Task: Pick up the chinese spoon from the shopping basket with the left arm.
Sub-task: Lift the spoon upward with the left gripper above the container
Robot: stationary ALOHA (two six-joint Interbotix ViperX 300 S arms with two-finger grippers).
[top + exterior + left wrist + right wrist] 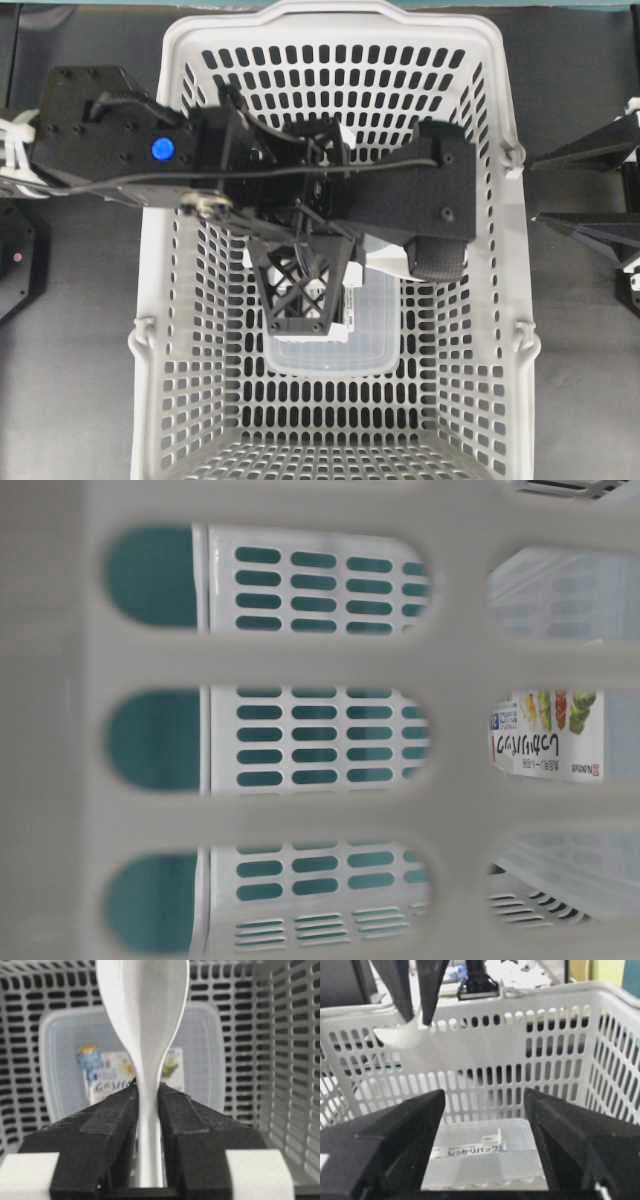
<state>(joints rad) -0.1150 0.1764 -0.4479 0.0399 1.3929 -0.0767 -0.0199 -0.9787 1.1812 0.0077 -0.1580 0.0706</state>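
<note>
White chinese spoon (142,1020) handle pinched between left pincer (148,1091) fingers, bowl protruding.

Left arm (110,140): boxy matte-black segments, round blue dot on top, thin black cable along it, white cable ties, lattice-frame fingers (300,290). Right arm (590,190): black, pointed wedge-shaped parts.

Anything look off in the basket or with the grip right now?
Nothing stands out. The left gripper holds the spoon squarely by its handle, above the container lying flat in the basket. No spill or damage shows.
</note>
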